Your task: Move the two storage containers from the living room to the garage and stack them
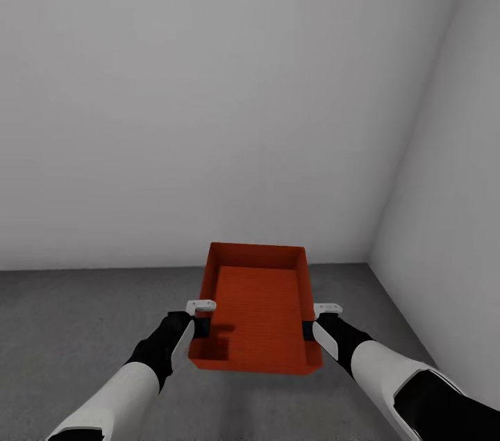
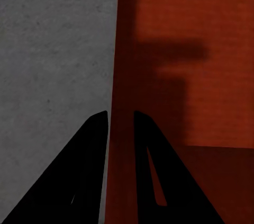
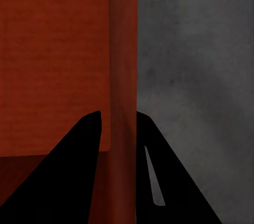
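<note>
My left end effector [image 2: 120, 123] pinches the left wall of the bin [image 1: 258, 309], one finger inside and one outside, and my right end effector [image 3: 117, 123] grips the right wall the same way. In both wrist views the thin wall runs straight between the dark fingers, with the grey floor [image 1: 62, 330] showing past it on the outer side.

Held by its two long sides, near the end closest to me, the bin hangs between my arms above the floor and tips a little away from me. I judge it light and stiff: the walls look thin but stay straight under the pinch, with no bowing that I can see. The plain smooth sides could slip through a weak grip, so both walls taken at matching points seems the right hold, keeping it from twisting.

The bin is orange-red, rectangular and open on top, with a finely ribbed bottom and nothing in it. My left arm's shadow falls across its near corner.

Beyond it the concrete floor runs to bare grey-white walls [image 1: 208, 94] that meet in a corner on the right.
</note>
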